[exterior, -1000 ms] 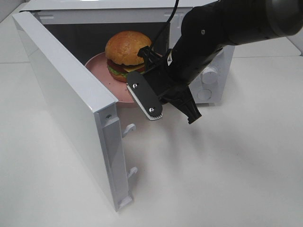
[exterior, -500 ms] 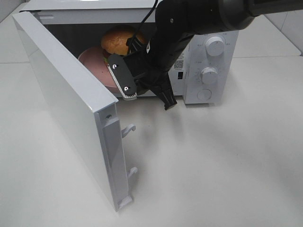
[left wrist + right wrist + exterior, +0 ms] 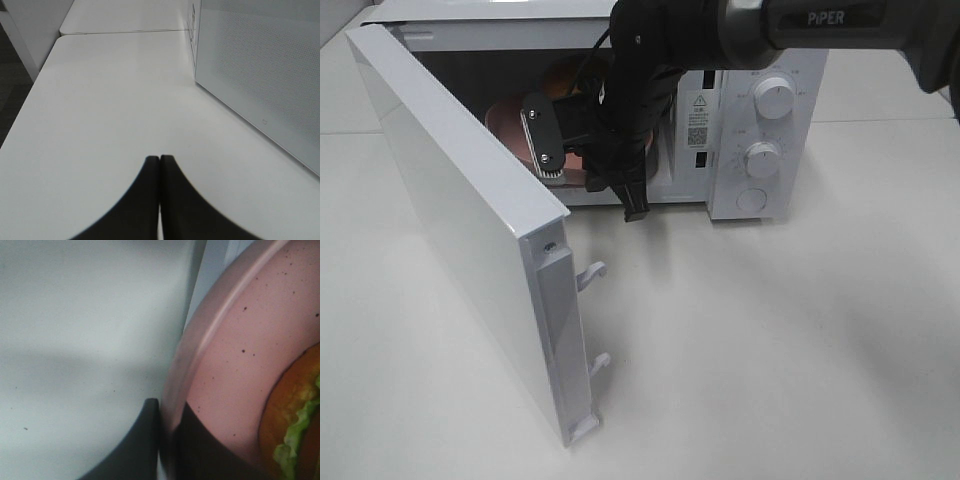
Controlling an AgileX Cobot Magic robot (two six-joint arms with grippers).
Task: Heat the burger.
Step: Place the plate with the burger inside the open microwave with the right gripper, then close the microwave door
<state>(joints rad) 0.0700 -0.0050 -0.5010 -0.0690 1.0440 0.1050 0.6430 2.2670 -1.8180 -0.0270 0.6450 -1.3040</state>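
Left gripper (image 3: 160, 161): both dark fingers pressed flat together with nothing between them, low over the white table (image 3: 770, 340); a perforated white panel stands just to one side.
Microwave door (image 3: 460, 190): swung wide open toward the near left, two latch hooks (image 3: 592, 272) on its free edge.
Plate (image 3: 505, 125): pink, dark-speckled, in the mouth of the microwave (image 3: 500, 12) cavity; only its left part shows past the arm.
Burger (image 3: 565, 78): on the plate, inside the cavity toward the far side; only part of the brown bun shows from above, while the right wrist view shows bun and green lettuce.
Right gripper (image 3: 167, 412): clamped on the plate's rim, one finger on each side of it.
Right arm (image 3: 840, 20): black, marked PIPER, reaching in from the right across the cavity opening.
Control panel (image 3: 775, 98): right of the cavity, two white knobs above a round button.
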